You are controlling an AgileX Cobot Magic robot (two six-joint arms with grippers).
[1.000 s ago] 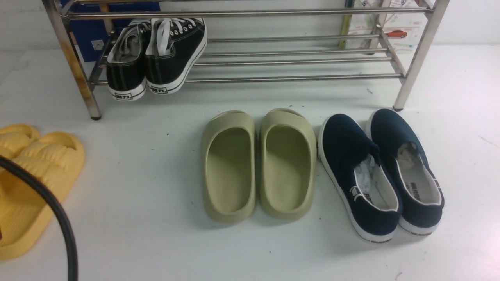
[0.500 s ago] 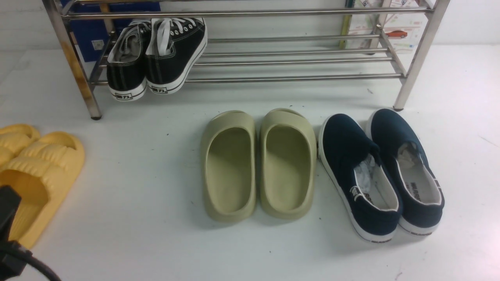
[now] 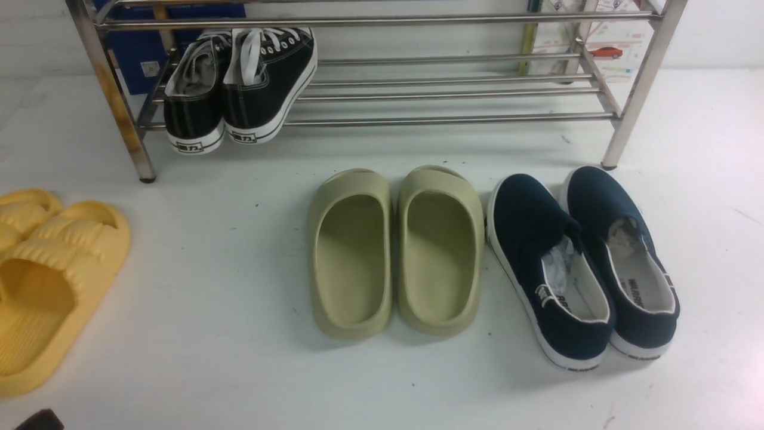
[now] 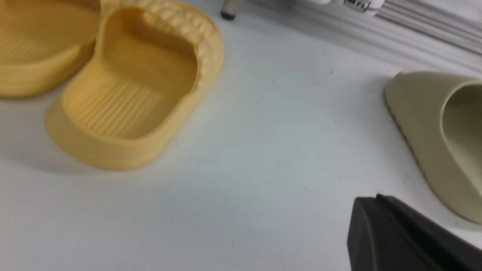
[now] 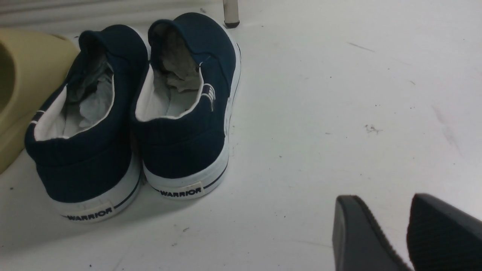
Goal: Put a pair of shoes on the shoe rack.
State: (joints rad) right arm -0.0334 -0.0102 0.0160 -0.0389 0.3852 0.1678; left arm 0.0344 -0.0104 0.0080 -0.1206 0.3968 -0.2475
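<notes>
The pair of shoes (image 3: 239, 89), black sneakers with white laces, rests side by side at the left end of the shoe rack's (image 3: 453, 119) lower bar shelf, heels toward me and overhanging the front bar. My left gripper (image 4: 371, 199) is shut with nothing in it and hangs low over the white floor, between the yellow and the olive slides. Only a dark corner of the left gripper (image 3: 39, 420) shows at the front view's bottom-left edge. My right gripper (image 5: 384, 197) is open and empty, over bare floor to the right of the navy slip-ons (image 5: 180, 113).
Yellow slides (image 3: 48, 280) lie at the left, olive slides (image 3: 394, 251) in the middle and navy slip-ons (image 3: 585, 263) at the right, all on the floor in front of the rack. A blue box (image 3: 137, 42) stands behind the rack's left end.
My left arm and its black cable have drawn back down out of the front view's lower-left corner, uncovering the yellow slides. The sneakers and other shoes have not moved.
</notes>
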